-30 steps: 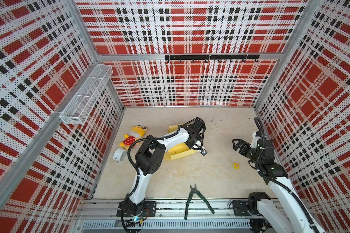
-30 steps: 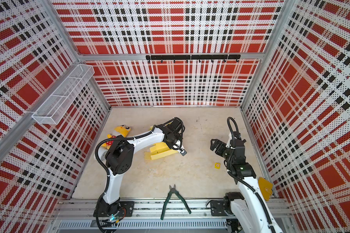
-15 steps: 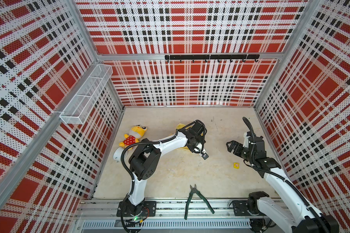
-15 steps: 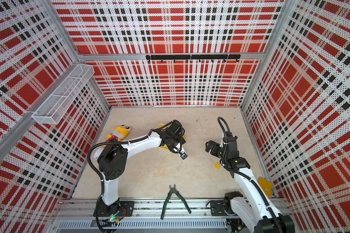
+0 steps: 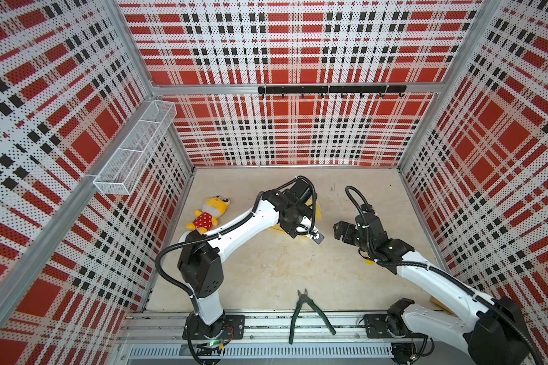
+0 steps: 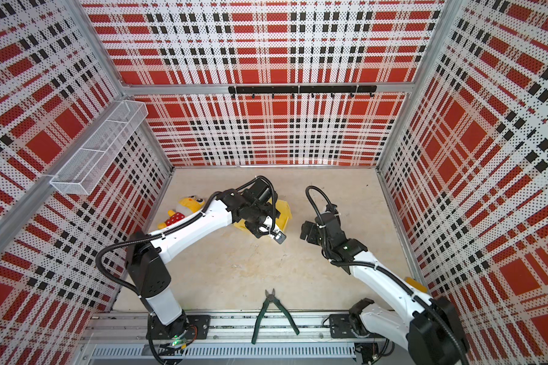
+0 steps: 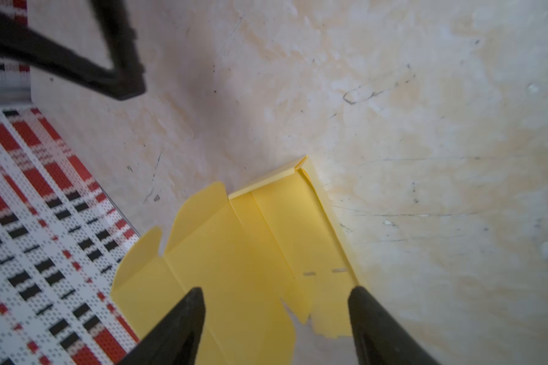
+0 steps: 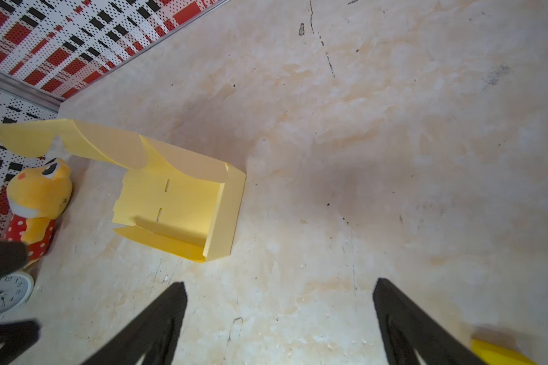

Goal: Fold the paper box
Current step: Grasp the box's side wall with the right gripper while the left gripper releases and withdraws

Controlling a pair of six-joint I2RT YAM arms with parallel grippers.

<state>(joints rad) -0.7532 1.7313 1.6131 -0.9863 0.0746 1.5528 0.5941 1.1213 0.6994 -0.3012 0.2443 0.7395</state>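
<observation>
Wire basket: fixed to the left wall, above the table.
Plush toy: yellow, in a red spotted dress; it lies at the table's left edge, and the left arm crosses over its lower end.
Clock: white face, just beside the plush toy in the right wrist view.
Left tool: its 2 fingers stand apart over the box's unfolded sheet and clamp nothing; 1 fingertip is right by the box's side wall.
Paper box: pale yellow, on the table toward the back middle, between the plush toy and the right tool. It is mostly hidden under the left wrist in both top views. It is partly folded: the base shows 2 slots, the end wall and side walls are raised, and a long flap with rounded tabs curves away.
Pliers: green handles, at the front edge, with the handles lying over the rail.
Right tool: fingers wide apart above bare table, near the box without touching it, holding nothing.
Yellow item: beside the right arm and partly hidden; I cannot tell what it is.
</observation>
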